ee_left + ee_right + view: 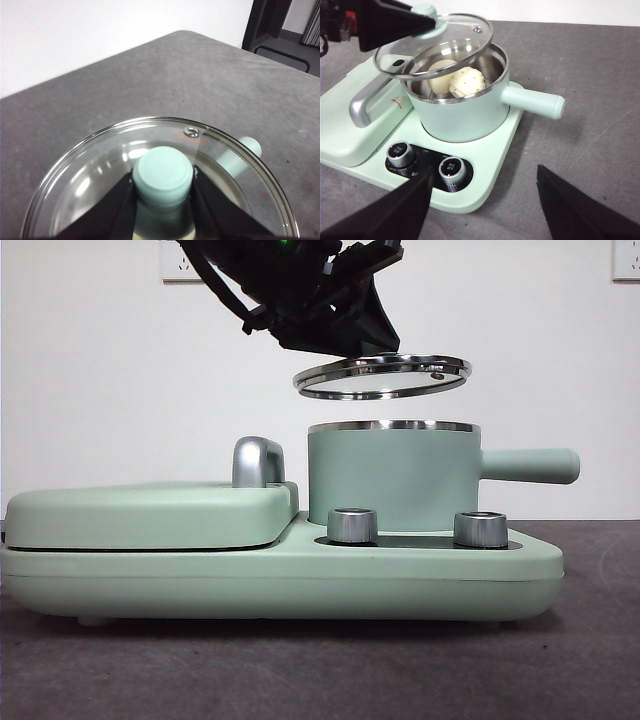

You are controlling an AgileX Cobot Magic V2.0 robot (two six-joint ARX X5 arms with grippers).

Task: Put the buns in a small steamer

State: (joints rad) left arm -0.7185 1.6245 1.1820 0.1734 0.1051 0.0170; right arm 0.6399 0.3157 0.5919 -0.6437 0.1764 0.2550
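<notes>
The small steamer [390, 480], a mint-green pot with a steel rim and a side handle [530, 465], stands on the cooker base. In the right wrist view both buns lie inside the steamer [465, 110]: the smooth plain one [440, 67] behind the round flecked one [467, 81]. My left gripper [163, 187] is shut on the green knob [162, 172] of the glass lid [383, 375] and holds the lid tilted a little above the pot's rim. It also shows in the right wrist view [422, 17]. My right gripper [485, 200] is open and empty, in front of the cooker.
The mint-green cooker base [290, 585] carries two steel dials [352, 525] [480, 529] and a flat griddle lid [140, 515] with a chrome handle [257, 462]. Grey tabletop [590, 75] lies around it. A white wall stands behind.
</notes>
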